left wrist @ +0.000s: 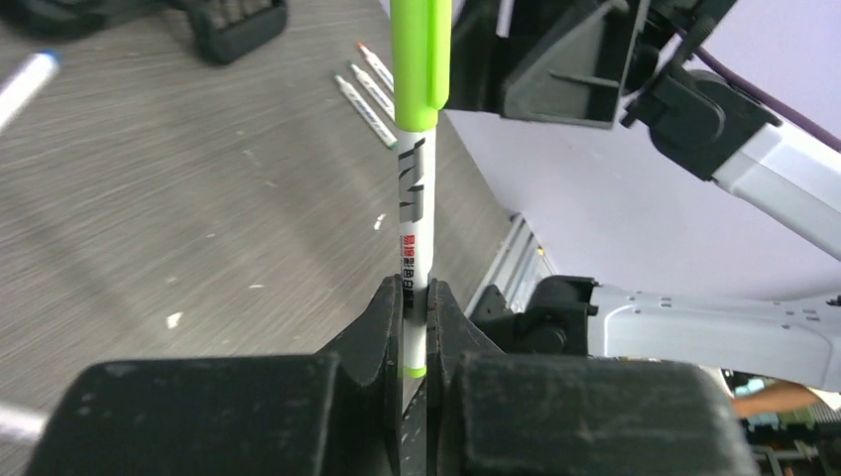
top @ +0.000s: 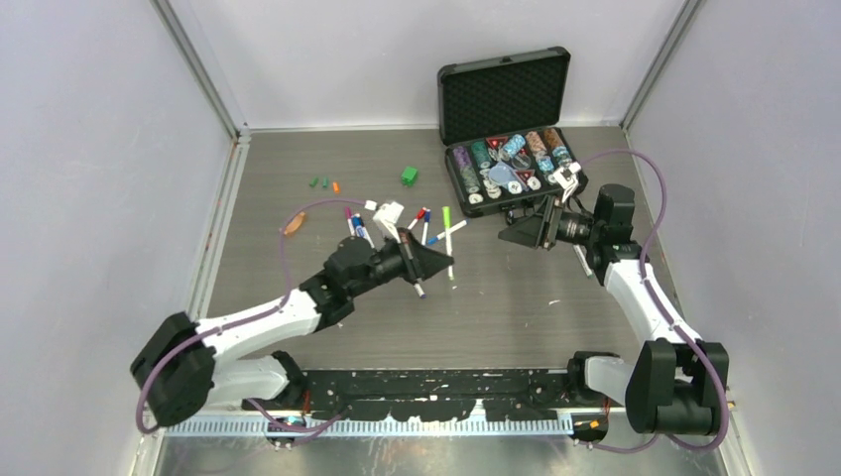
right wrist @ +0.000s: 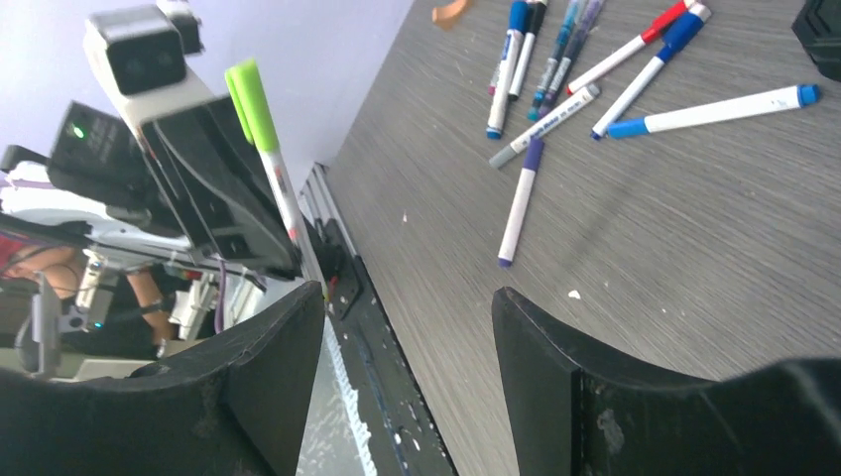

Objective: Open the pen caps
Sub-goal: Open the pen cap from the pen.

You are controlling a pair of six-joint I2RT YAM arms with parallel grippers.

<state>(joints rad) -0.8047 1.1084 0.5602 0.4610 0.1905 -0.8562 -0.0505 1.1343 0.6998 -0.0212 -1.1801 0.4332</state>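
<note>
Two grippers are in view. Your left gripper is squeezed tight on a slim white plastic pen, low on its barrel. The pen is held level, and its lime green plastic cap is on. Your right gripper is spread wide and holds nothing. It is near that cap, not touching it. More slim white pens with blue, red and purple ends lie bunched on the grey wooden table. Tiny green and orange loose caps lie farther off.
</note>
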